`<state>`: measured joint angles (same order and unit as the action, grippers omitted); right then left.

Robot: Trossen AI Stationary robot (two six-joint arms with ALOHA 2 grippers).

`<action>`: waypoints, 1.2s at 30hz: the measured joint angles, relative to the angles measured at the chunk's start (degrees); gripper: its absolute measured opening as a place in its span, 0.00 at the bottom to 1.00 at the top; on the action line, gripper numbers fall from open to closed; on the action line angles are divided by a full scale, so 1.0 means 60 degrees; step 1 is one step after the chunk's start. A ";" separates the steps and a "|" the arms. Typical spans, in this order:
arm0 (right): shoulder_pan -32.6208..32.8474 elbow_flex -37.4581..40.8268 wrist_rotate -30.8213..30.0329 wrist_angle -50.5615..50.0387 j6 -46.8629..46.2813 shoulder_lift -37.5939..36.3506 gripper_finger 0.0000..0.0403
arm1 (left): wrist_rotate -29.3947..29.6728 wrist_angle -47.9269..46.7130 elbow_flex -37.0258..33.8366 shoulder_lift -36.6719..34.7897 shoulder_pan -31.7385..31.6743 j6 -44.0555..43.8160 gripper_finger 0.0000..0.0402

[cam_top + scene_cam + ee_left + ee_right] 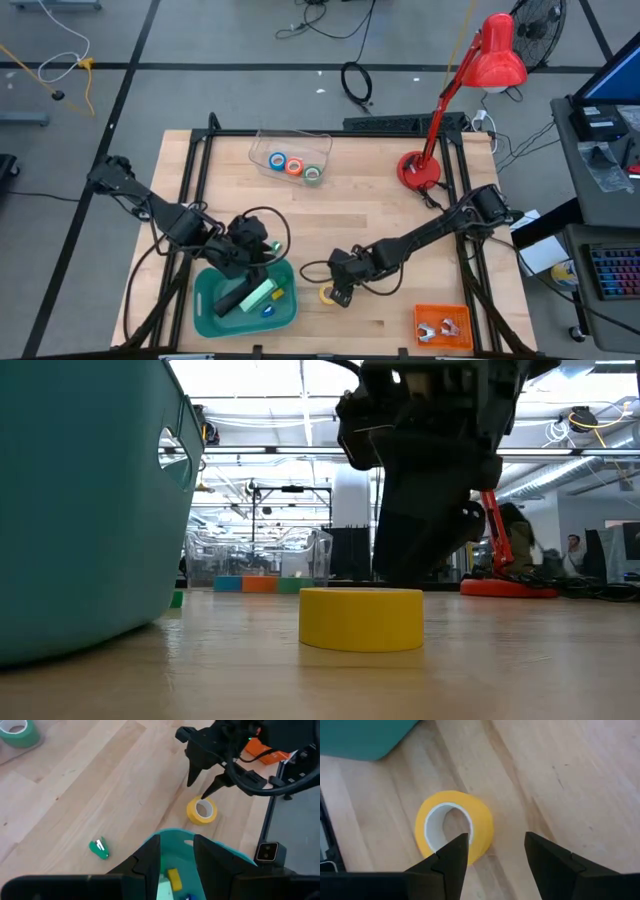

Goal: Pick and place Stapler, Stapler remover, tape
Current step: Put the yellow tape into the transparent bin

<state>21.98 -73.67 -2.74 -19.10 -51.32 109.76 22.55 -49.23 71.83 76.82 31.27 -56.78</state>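
A yellow tape roll (455,827) lies flat on the wooden table (380,215), just right of the teal bin (210,310). It also shows in the high view (327,295) and the low view (361,618). My right gripper (492,857) is open just above it, with one finger over the ring's hole and the other outside its wall. I cannot tell whether it touches the roll. My left gripper (176,860) is open and empty above the teal bin's rim (172,837). The bin holds a black stapler (234,299) and a green one (262,292). Blue, orange and green tape rolls lie in a clear bin (290,160).
A small green piece (99,848) lies on the table beside the teal bin. An orange tray (443,325) with metal staple removers stands at the near right. A red desk lamp (420,170) stands at the far right. The middle of the table is bare wood.
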 joint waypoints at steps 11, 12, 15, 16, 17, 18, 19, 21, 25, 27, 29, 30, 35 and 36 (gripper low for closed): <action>0.0246 0.0007 0.0009 0.0503 -0.0312 0.0365 0.46 | 0.0007 -0.0110 0.0000 0.0000 0.0000 -0.0017 0.29; 0.0233 0.0004 0.0000 0.0591 -0.0345 0.0446 0.46 | 0.0011 -0.0113 0.0000 0.0000 0.0000 -0.0012 0.29; 0.0222 -0.0036 0.0043 0.0920 -0.0755 0.0856 0.45 | 0.0007 -0.0126 0.0000 0.0000 -0.0018 0.0045 0.29; 0.0225 -0.0042 0.0105 0.0954 -0.0833 0.1008 0.44 | 0.0007 -0.0156 0.0000 0.0000 -0.0018 0.0041 0.29; 0.0229 -0.0044 0.0156 0.0974 -0.0990 0.1141 0.42 | 0.0007 -0.0185 0.0005 -0.0002 -0.0018 0.0023 0.29; 0.0224 -0.0044 0.0255 0.0956 -0.1101 0.1227 0.40 | 0.0004 -0.0243 0.0004 0.0000 -0.0015 0.0008 0.29; 0.0214 -0.0044 0.0336 0.0867 -0.1190 0.1275 0.37 | 0.0004 -0.0332 0.0004 0.0000 0.0005 -0.0032 0.29; 0.0212 -0.0036 0.0323 0.0837 -0.1238 0.1307 0.29 | 0.0004 -0.0364 0.0007 0.0000 0.0054 -0.0061 0.29; -0.0064 -0.0033 0.0054 0.0613 -0.0968 0.0929 0.08 | -0.0004 -0.0425 0.0005 0.0000 0.0062 -0.0067 0.29; -0.0310 0.0004 -0.0264 0.0466 -0.0626 0.0664 0.08 | 0.0000 -0.0437 0.0005 0.0000 0.0060 -0.0093 0.29; -0.0735 0.0049 -0.0776 0.0093 -0.0452 0.0321 0.08 | 0.0006 -0.0486 0.0007 0.0000 0.0056 -0.0157 0.29; -0.0984 0.0062 -0.1058 -0.0036 -0.0284 0.0111 0.08 | 0.0007 -0.0494 0.0006 0.0000 0.0058 -0.0201 0.29; -0.2414 -0.0465 -0.1818 -0.0328 0.1035 -0.0959 0.08 | 0.0276 -0.0503 0.0006 0.0000 0.0140 -0.0441 0.29; -0.2759 -0.0615 -0.1834 -0.0380 0.1360 -0.1032 0.08 | 0.0378 -0.0503 0.0007 0.0000 0.0156 -0.0497 0.29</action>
<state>5.42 -77.36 -13.75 -21.39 -43.16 103.57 24.82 -52.25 71.88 76.82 32.20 -59.76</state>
